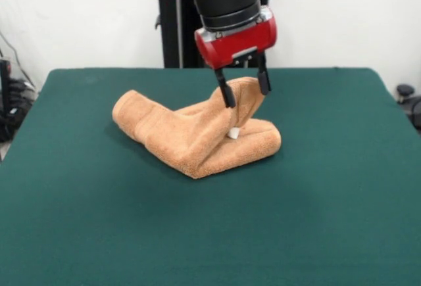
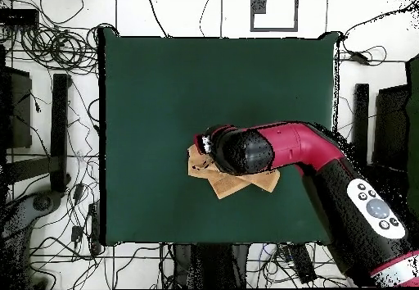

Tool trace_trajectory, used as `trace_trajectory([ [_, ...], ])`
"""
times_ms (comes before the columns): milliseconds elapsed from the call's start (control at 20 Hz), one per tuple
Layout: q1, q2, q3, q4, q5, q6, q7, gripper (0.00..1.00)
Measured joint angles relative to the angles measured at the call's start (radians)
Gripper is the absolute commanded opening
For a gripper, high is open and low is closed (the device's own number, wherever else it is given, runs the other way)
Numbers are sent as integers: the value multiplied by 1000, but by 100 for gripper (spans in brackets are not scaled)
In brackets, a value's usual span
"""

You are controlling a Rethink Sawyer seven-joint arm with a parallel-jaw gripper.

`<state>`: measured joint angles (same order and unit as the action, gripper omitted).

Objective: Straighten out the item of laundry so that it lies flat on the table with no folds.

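Note:
The orange-tan towel [image 1: 197, 135] lies crumpled and folded over itself near the middle of the green table [image 1: 329, 187]. One lobe reaches left and another right, and a small white tag [image 1: 233, 133] shows. My gripper [image 1: 247, 98] stands over the towel's far side, its two black fingers [image 1: 225, 92] on either side of a raised fold. In the overhead view the arm [image 2: 270, 147] covers most of the towel [image 2: 223, 186], and only tan corners stick out from under the wrist. The gripper itself is hidden there.
The robot's black pedestal [image 1: 174, 29] stands behind the table's far edge. Cables and stands [image 2: 57, 139] lie on the floor around the table [image 2: 204, 74] in the overhead view.

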<state>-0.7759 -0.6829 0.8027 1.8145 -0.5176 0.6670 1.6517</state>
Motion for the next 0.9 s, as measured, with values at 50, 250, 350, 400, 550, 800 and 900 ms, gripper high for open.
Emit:
trace_trajectory([
  [50, 0, -2, 3, 0, 2, 2, 0, 100],
  [250, -4, -25, 26, 3, 20, 26, 0, 100],
  [350, -11, -43, 43, 6, 33, 43, 0, 100],
  [400, -21, -57, 58, 9, 44, 58, 0, 100],
  [550, -39, -78, 83, 18, 64, 84, 0, 100],
  [800, -84, -100, 126, 31, 69, 117, 0, 100],
  [900, -89, -100, 130, 32, 61, 118, 0, 100],
])
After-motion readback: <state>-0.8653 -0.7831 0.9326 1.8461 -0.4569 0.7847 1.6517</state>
